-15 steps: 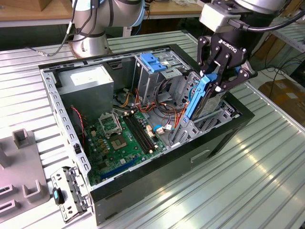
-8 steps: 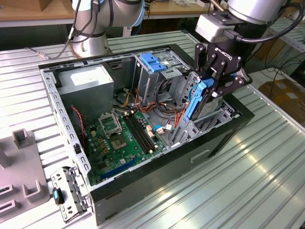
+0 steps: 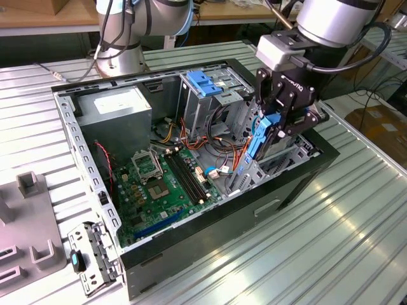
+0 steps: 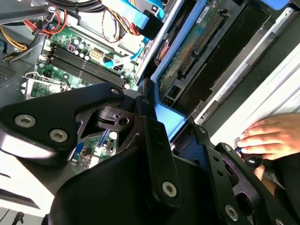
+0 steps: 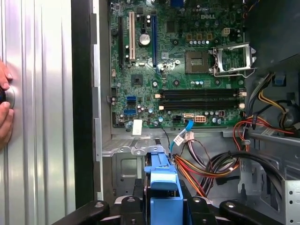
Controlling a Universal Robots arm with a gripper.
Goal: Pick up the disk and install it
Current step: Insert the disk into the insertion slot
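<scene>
The fingers [image 3: 284, 127] were clamped narrow on the disk [image 3: 259, 136]. Most of its metal body was hidden behind them, and little besides the blue carrier edge could be seen in the exterior view. It hung on edge over the open computer case [image 3: 191, 244] at the exterior view's right, its long axis pointing steeply down into the bay.

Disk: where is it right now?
In the exterior view, toward its right, the disk is held in the tool at that end of the computer case, beside the blue-handled drive cage.
</scene>
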